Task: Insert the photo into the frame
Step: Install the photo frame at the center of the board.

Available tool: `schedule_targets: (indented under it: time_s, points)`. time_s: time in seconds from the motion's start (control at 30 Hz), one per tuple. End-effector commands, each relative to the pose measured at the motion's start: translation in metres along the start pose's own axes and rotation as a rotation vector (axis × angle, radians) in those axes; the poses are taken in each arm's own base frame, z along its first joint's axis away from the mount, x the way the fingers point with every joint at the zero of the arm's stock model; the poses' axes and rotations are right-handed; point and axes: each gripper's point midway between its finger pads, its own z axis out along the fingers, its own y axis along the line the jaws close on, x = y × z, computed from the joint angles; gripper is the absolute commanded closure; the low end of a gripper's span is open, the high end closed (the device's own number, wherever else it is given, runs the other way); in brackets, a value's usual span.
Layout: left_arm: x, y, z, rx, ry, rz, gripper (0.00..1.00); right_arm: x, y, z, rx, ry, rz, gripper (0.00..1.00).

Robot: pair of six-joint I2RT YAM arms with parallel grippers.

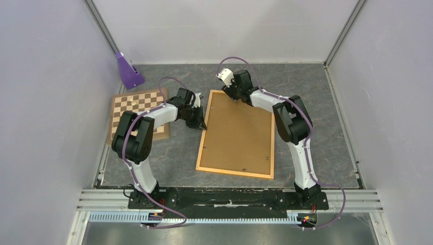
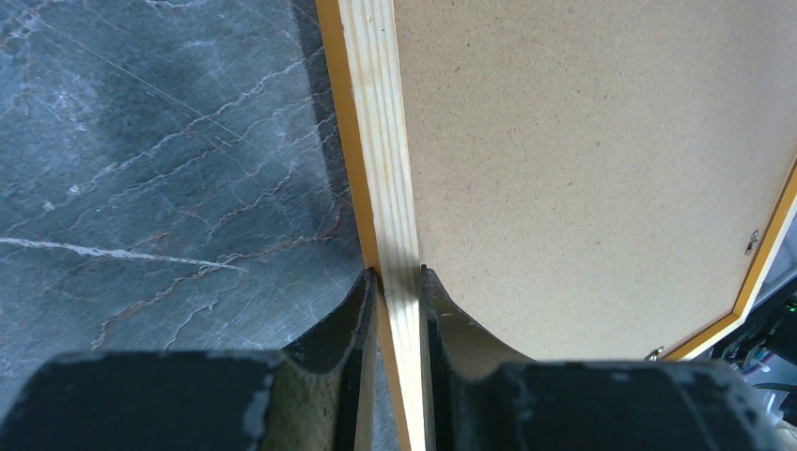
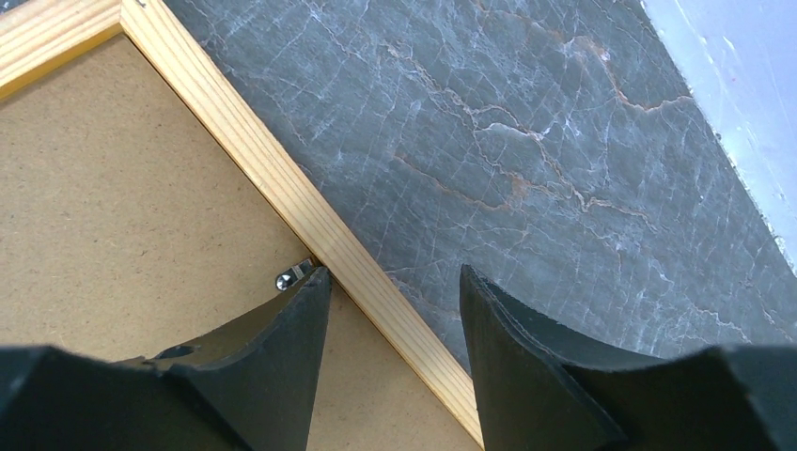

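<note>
frame (image 1: pixel 237 133): lies back-up at the middle of the table (image 1: pixel 316 117), long sides running near to far and slightly skewed; its front faces down, out of sight.
backing board (image 2: pixel 583 169): brown fibreboard fills the frame inside the light wooden rails; the outer edge of the rails is orange.
clips: small metal clips (image 2: pixel 752 242) sit at the board's edge; one more clip (image 3: pixel 293 274) shows in the right wrist view, just beside the far rail.
left gripper (image 1: pixel 198 121): at about 10 o'clock of the frame, on the left long rail (image 2: pixel 381 141). In its wrist view the gripper (image 2: pixel 399 277) is clenched on that rail, with one finger (image 2: pixel 352 310) on the outer, orange side and the other on the board side.
right gripper (image 1: pixel 234 96): at about 12 o'clock of the frame, over the far short rail (image 3: pixel 282 188). Its jaws (image 3: pixel 395 272) are released and apart and grip nothing. One finger (image 3: pixel 282 348) is over the board next to the clip, the other over bare table beyond the rail. Cannot tell whether either tip touches.
chessboard (image 1: pixel 138 109): brown-and-white, at 9 o'clock of the frame, apart from it, partly under the left arm.
purple stand (image 1: pixel 128 71): at 10 o'clock, at the far left corner, beyond the chessboard.
table: dark grey, marble-veined, with pale walls around it.
</note>
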Motion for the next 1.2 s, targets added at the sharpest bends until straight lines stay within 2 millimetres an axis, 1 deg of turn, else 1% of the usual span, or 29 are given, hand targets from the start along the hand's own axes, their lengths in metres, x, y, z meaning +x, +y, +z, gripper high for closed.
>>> schedule_targets:
  time_s: [0.0,0.17,0.4,0.53,0.73,1.03,1.17]
  points:
    - [0.016,-0.003,0.007,0.024,0.067,0.051,0.98,-0.006,0.028,0.007,-0.085,-0.037,0.027,0.43]
    - [0.016,-0.003,0.008,0.025,0.070,0.051,0.98,-0.008,0.032,0.009,-0.101,-0.047,0.032,0.43]
    - [0.016,-0.003,0.007,0.024,0.070,0.053,0.98,-0.007,0.024,0.007,-0.064,-0.034,0.024,0.44]
    - [0.016,-0.003,0.007,0.025,0.070,0.054,0.98,-0.008,0.008,-0.001,0.002,-0.024,0.015,0.44]
    - [0.015,-0.003,0.007,0.024,0.068,0.055,0.98,-0.024,-0.006,-0.016,0.037,-0.048,0.008,0.44]
    - [0.014,-0.004,0.006,0.023,0.063,0.058,0.98,-0.039,0.000,-0.029,0.008,-0.077,0.015,0.44]
    - [0.015,-0.004,0.006,0.023,0.064,0.057,0.98,-0.043,0.004,-0.026,-0.003,-0.084,0.021,0.44]
